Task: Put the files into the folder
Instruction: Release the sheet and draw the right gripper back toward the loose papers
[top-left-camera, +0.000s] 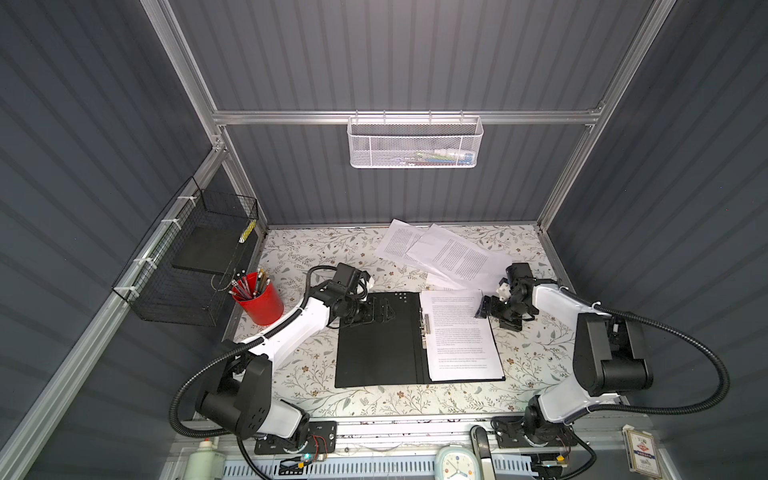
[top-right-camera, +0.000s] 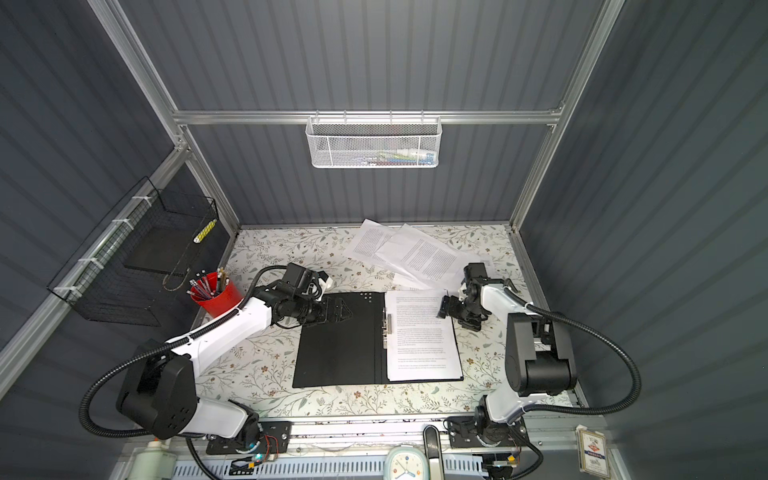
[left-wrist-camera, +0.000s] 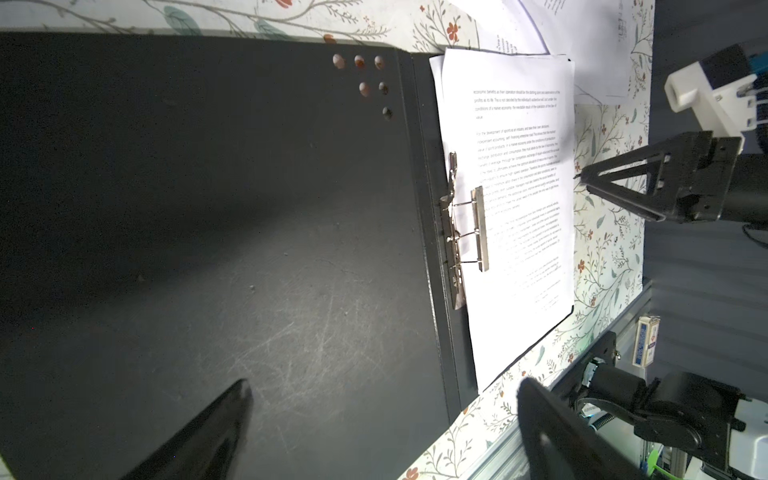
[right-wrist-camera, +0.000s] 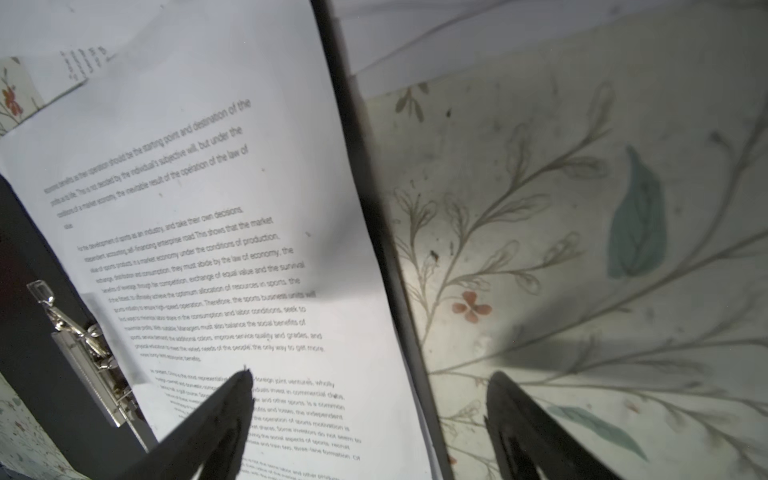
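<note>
Right hand (right-wrist-camera: 370, 376) stood wide open and empty, one finger over the filed sheet (right-wrist-camera: 232, 257), the other over the table (right-wrist-camera: 582, 208); contact with paper unclear. Left hand (left-wrist-camera: 384, 384) gaped wide over the folder (left-wrist-camera: 208, 208), fingers cut off by frame. Loose files (top-left-camera: 440, 253) lay just beyond the right hand.

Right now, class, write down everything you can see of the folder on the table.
The folder lies open and flat on the floral table, black and scuffed inside, with small holes clustered in one corner. A metal clip sits beside the spine. Printed paper lies on its right half. The left claw, open, hangs over its left half.
</note>
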